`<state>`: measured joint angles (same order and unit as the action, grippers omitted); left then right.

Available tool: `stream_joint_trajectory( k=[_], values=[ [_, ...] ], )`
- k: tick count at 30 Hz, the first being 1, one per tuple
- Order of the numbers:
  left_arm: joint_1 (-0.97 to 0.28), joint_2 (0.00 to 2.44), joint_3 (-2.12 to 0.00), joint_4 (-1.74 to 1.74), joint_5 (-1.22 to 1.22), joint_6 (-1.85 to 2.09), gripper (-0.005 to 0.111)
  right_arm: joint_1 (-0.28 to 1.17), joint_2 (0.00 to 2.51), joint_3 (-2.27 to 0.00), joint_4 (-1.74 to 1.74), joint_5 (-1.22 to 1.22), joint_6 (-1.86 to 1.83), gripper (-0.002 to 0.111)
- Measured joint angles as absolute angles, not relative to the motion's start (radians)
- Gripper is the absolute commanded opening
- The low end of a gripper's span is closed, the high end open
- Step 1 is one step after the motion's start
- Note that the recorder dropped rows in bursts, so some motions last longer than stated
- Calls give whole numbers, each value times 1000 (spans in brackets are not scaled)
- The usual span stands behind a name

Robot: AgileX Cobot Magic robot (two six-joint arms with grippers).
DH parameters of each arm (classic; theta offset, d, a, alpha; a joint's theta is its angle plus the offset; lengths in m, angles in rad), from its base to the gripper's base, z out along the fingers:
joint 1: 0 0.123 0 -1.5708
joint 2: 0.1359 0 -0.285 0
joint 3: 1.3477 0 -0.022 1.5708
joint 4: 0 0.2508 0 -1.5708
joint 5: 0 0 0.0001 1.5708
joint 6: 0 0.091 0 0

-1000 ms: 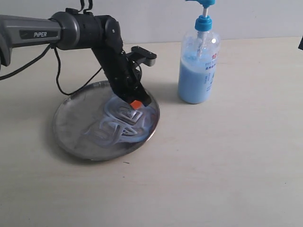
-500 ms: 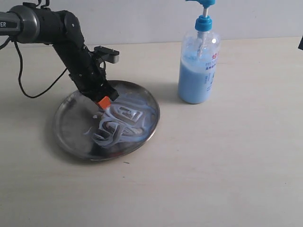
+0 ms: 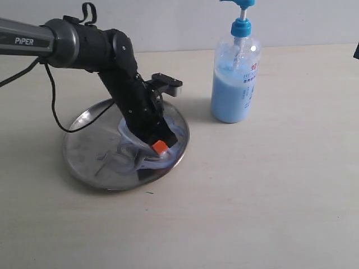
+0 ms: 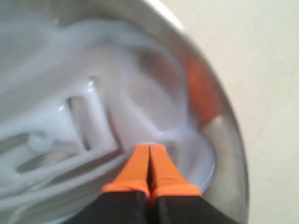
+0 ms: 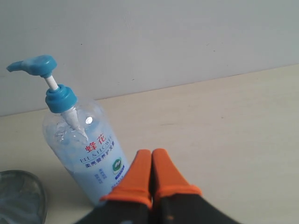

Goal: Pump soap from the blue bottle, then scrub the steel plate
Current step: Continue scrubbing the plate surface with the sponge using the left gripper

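Observation:
The steel plate (image 3: 90,154) lies on the table at the left, smeared with pale blue soap (image 3: 168,144). My left gripper (image 3: 160,148) is shut, its orange tips pressed into the soap near the plate's right rim. In the left wrist view the shut gripper (image 4: 149,147) touches whitish swirled soap (image 4: 88,116) close to the plate rim (image 4: 233,154). The blue bottle (image 3: 235,78) stands upright to the right of the plate. My right gripper (image 5: 151,151) is shut and empty, held beside the blue bottle (image 5: 88,154); only a dark sliver shows at the exterior view's right edge.
A black cable (image 3: 61,117) loops from the left arm (image 3: 106,53) over the plate's back-left rim. A pale wall (image 3: 168,22) runs behind the table. In the right wrist view the plate's edge (image 5: 23,196) shows in a corner.
The left gripper has swept from the plate's back middle, across toward its right rim, spreading the soap streaks into a flatter smear. The bottle has not moved.

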<state>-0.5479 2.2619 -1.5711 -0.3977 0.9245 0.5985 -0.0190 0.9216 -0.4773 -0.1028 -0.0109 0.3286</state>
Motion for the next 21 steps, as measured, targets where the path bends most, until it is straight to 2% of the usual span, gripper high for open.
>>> stream_joint_trajectory(
  k=[6,21],
  values=[
    [-580,2264,-1581,-393,877,596,0,-19,922,-477,-103,-11,329,0],
    [-527,2305,-1681,-267,862,550,0,-19,922,-477,-103,-11,329,0]
  ],
)
